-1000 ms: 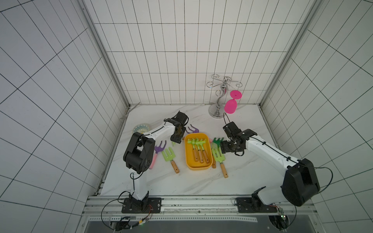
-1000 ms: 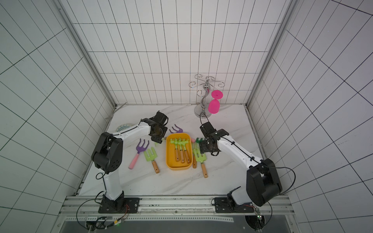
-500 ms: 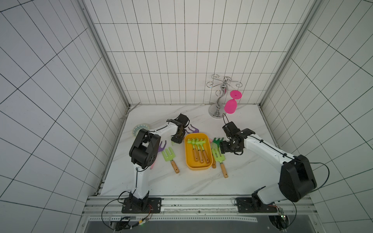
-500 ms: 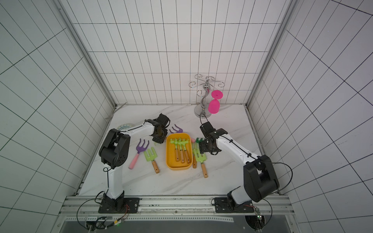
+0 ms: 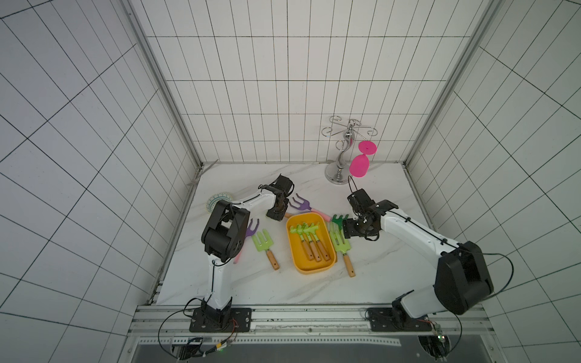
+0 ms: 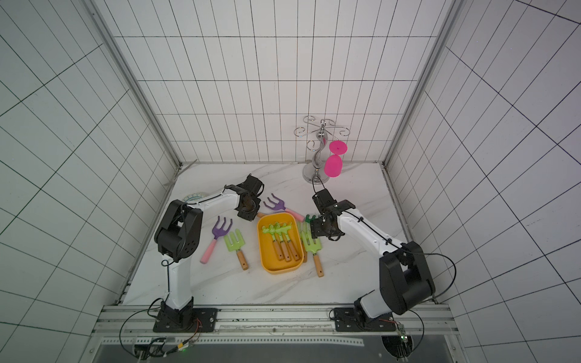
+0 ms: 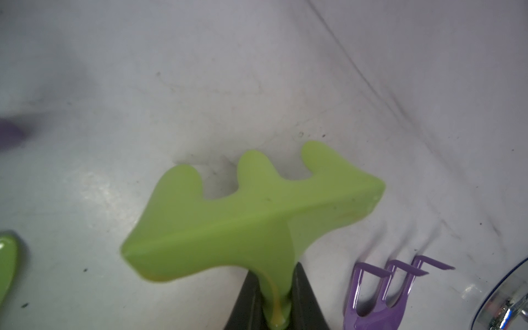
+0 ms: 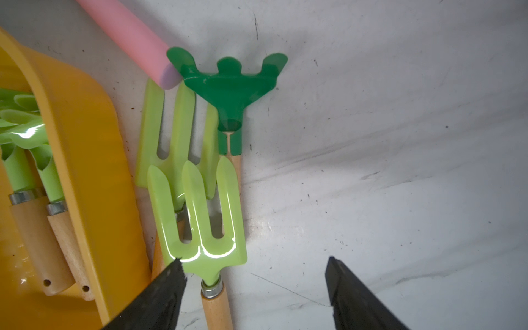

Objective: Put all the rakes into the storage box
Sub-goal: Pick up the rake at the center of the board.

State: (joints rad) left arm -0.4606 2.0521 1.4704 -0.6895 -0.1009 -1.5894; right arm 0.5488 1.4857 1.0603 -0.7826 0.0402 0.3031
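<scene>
Both top views overlook the whole tabletop [image 5: 267, 289]; wrist views sit close.

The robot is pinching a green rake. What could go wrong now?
The left gripper is shut on the light green rake only at its thin neck, so it might swing or slip when lifted. The purple rake lies close beside it and could get bumped. The storage box already holds three rakes, so this one may land on top or catch the rim.
</scene>
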